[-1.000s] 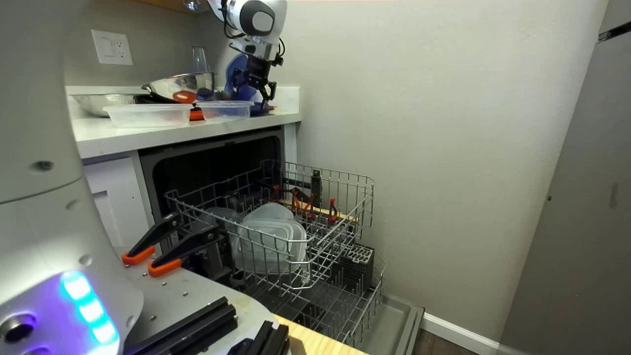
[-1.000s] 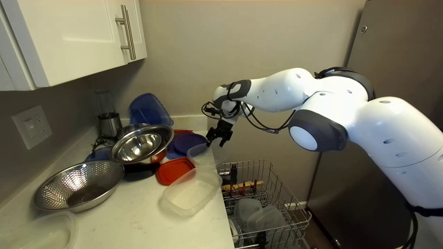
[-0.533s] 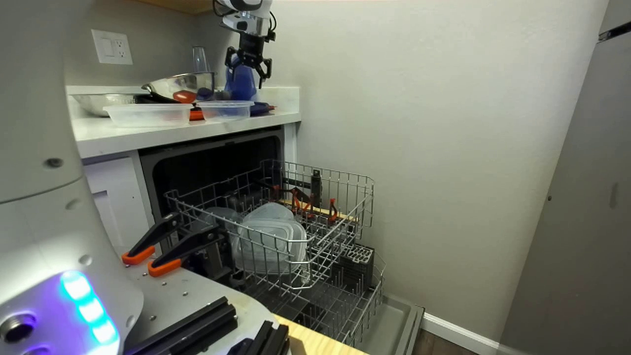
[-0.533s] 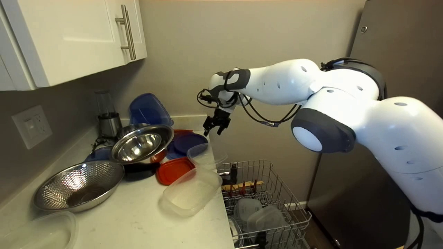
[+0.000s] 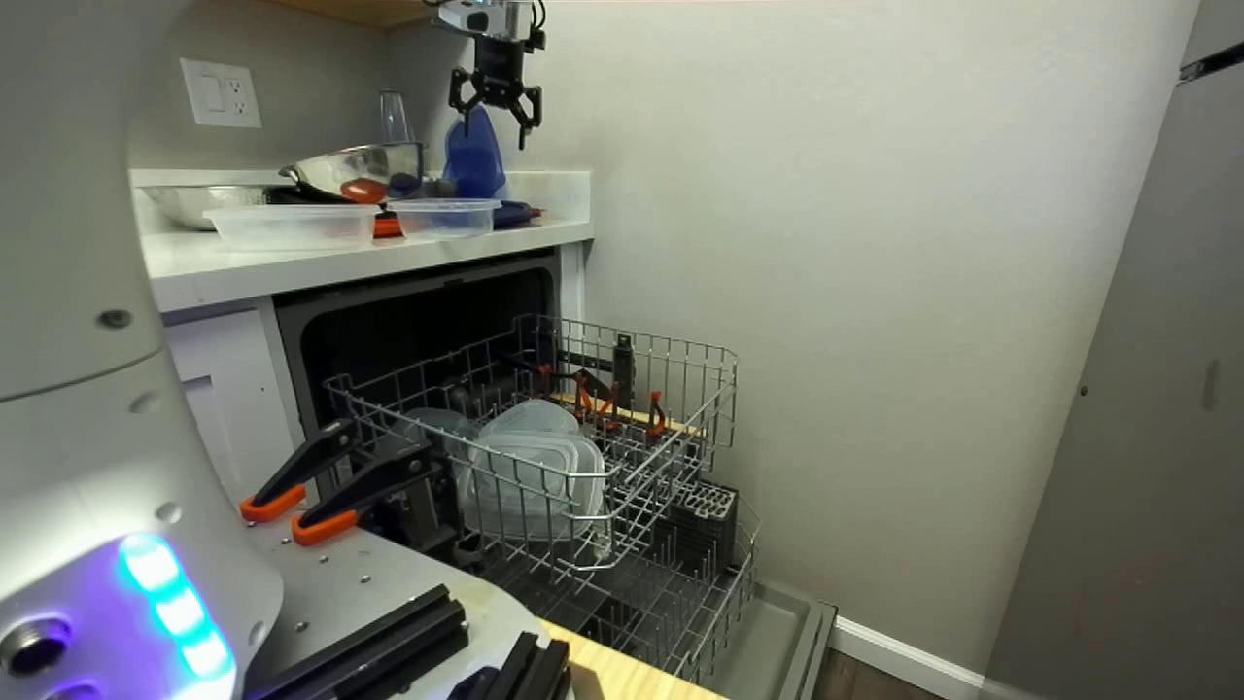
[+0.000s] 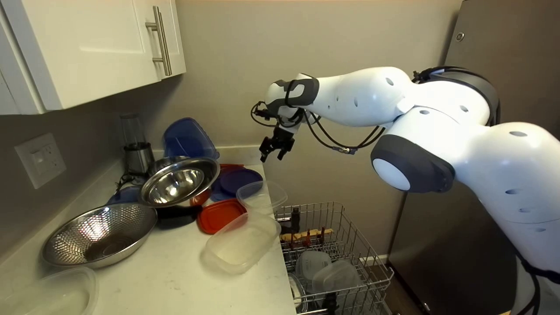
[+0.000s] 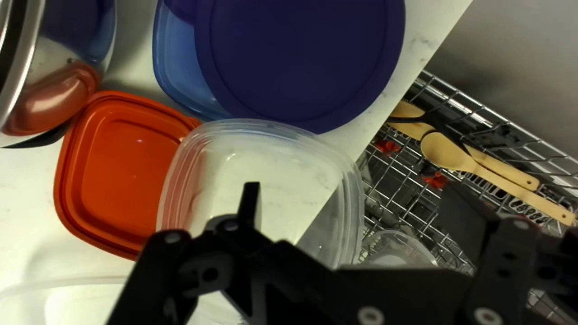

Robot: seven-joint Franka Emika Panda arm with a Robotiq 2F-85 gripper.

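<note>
My gripper point(image 5: 494, 131) hangs in the air above the countertop's far end in both exterior views, fingers spread and pointing down. Nothing sits between its fingertips in the wrist view, where one finger point(image 7: 249, 203) shows over a small clear container point(image 7: 266, 180). That container stands at the counter's edge and overlaps the edge line in that view. Beside it lie an orange-red square lid point(image 7: 117, 171) and a dark blue round lid point(image 7: 302, 58), the latter on a lighter blue lid point(image 7: 185, 72). A larger clear container point(image 6: 243, 243) stands nearer on the counter.
Metal bowls point(image 6: 175, 186), a colander point(image 6: 100, 245) and a blue lid point(image 6: 188, 138) leaning upright occupy the back of the counter. Below the edge, the pulled-out dishwasher rack point(image 5: 646, 337) holds clear plastic pieces point(image 5: 535, 476) and wooden spoons point(image 7: 445, 149). A cabinet point(image 6: 100, 48) hangs overhead.
The gripper has risen from close by the small clear container and the blue lids to well above them. It stays open throughout. The things on the counter and rack look unmoved.
</note>
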